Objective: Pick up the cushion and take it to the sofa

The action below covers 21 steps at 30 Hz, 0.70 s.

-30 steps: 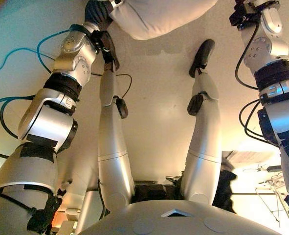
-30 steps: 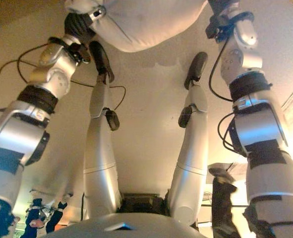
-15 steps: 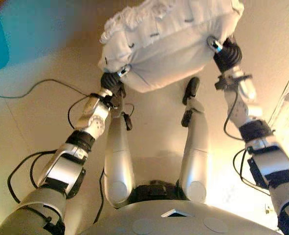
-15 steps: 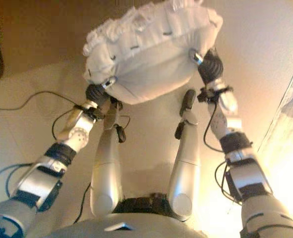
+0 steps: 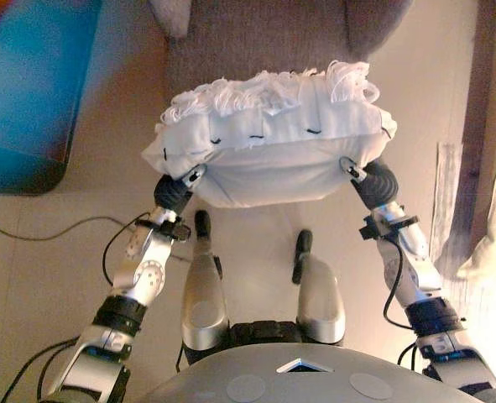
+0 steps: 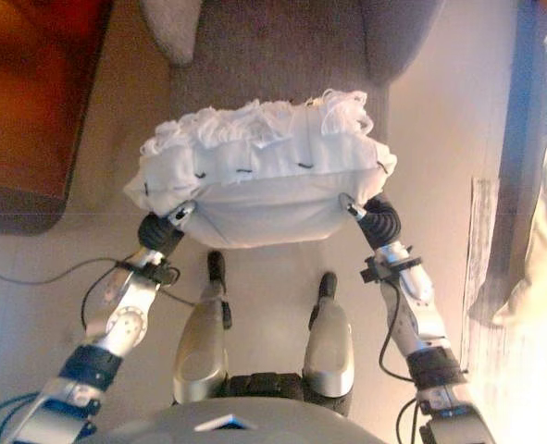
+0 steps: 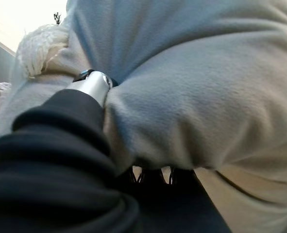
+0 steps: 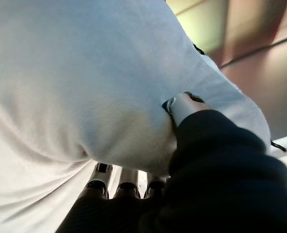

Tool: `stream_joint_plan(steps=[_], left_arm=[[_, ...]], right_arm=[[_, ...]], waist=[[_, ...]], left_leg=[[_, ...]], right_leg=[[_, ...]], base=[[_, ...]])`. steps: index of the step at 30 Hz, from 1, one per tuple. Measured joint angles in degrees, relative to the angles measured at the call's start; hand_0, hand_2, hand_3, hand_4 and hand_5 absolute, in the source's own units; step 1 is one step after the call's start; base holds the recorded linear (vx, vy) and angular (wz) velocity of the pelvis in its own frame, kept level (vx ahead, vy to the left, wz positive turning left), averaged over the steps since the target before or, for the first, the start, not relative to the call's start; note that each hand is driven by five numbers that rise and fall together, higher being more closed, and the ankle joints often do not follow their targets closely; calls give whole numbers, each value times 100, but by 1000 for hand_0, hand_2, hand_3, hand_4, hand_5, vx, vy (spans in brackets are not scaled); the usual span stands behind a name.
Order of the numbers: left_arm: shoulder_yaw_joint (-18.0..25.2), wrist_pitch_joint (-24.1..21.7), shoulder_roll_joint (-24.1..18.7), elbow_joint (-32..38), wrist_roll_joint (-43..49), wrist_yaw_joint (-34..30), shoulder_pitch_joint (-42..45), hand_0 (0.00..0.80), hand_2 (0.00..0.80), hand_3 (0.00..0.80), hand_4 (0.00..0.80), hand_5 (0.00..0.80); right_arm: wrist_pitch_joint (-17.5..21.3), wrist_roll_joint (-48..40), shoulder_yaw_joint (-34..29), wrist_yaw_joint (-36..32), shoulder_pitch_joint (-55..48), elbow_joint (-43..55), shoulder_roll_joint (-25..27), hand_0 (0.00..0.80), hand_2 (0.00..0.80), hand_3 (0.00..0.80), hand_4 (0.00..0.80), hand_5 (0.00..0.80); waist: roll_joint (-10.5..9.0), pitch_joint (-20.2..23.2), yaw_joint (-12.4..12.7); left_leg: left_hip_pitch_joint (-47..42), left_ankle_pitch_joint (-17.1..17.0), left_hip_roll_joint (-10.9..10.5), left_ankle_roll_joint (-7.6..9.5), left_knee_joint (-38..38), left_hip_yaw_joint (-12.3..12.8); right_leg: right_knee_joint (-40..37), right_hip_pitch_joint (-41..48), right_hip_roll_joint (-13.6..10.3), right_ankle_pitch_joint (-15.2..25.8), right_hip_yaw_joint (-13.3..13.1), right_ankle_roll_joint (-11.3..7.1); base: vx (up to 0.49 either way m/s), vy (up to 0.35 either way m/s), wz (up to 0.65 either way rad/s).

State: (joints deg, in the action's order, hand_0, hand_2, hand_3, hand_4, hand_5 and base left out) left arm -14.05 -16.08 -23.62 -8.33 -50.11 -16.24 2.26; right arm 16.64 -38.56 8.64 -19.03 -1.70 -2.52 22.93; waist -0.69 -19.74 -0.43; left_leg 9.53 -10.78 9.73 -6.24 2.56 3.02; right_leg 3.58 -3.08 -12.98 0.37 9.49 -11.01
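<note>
A white cushion (image 5: 268,143) with a shaggy fringe along its far edge is held up between my two hands, just in front of the grey-brown sofa seat (image 5: 256,38). My left hand (image 5: 174,195) grips its left lower corner. My right hand (image 5: 373,180) grips its right lower corner. In the left wrist view the thumb (image 7: 92,86) presses into the cushion (image 7: 206,87) with the fingers underneath. The right wrist view shows the same pinch, with the thumb (image 8: 182,106) on the cushion (image 8: 75,73). The cushion hides the sofa's front edge.
A flat dark-edged panel (image 5: 29,84) lies on the floor to the left of the sofa. A thin cable (image 5: 54,228) runs over the floor at the left. A wooden strip (image 5: 482,126) and pale cloth (image 5: 491,243) stand along the right side.
The whole picture has shifted as the camera moved: the sofa has come into view beyond the cushion. Both hands keep their hold on the cushion, now stretched out ahead towards the sofa.
</note>
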Motion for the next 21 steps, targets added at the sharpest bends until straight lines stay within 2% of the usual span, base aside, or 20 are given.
stream_joint_plan(steps=[2,5,9,15,21], left_arm=[[28,-263,-12,261,261,199,330,800,800,800,800,800],[279,-726,-9,931,651,615,584,800,800,800,800,800],[366,-1207,83,1502,673,727,538,800,800,800,800,800],[225,-1263,100,1627,876,1067,528,800,800,800,800,800],[89,-1237,82,1627,874,1088,552,800,800,800,800,800]], right_arm=[[-33,197,-12,7,-212,278,20,800,800,800,800,800],[-65,414,-115,26,-327,1024,53,800,800,800,800,800],[162,420,-203,138,-229,1478,53,800,800,800,800,800],[326,1220,-189,1166,-210,1833,55,800,800,800,800,800],[334,1659,-80,1815,-409,1832,61,800,800,800,800,800]], waist=[[-12,328,9],[-41,563,47],[-46,957,121],[-92,1327,111],[-42,1435,114]], left_leg=[[-347,-7,-53,-18,239,4],[-718,46,-79,-168,251,-8],[-895,63,-34,-187,251,4],[-995,122,20,-284,287,18],[-851,87,76,-238,287,12]], right_leg=[[-431,491,-4,115,124,-61],[-846,1097,12,172,270,-68],[-869,1309,73,149,374,-44],[-881,1378,106,99,375,8],[-885,1268,165,127,362,34]], base=[[146,-25,16],[52,-25,12],[2,-14,5],[-37,2,-1],[-60,-32,4]])
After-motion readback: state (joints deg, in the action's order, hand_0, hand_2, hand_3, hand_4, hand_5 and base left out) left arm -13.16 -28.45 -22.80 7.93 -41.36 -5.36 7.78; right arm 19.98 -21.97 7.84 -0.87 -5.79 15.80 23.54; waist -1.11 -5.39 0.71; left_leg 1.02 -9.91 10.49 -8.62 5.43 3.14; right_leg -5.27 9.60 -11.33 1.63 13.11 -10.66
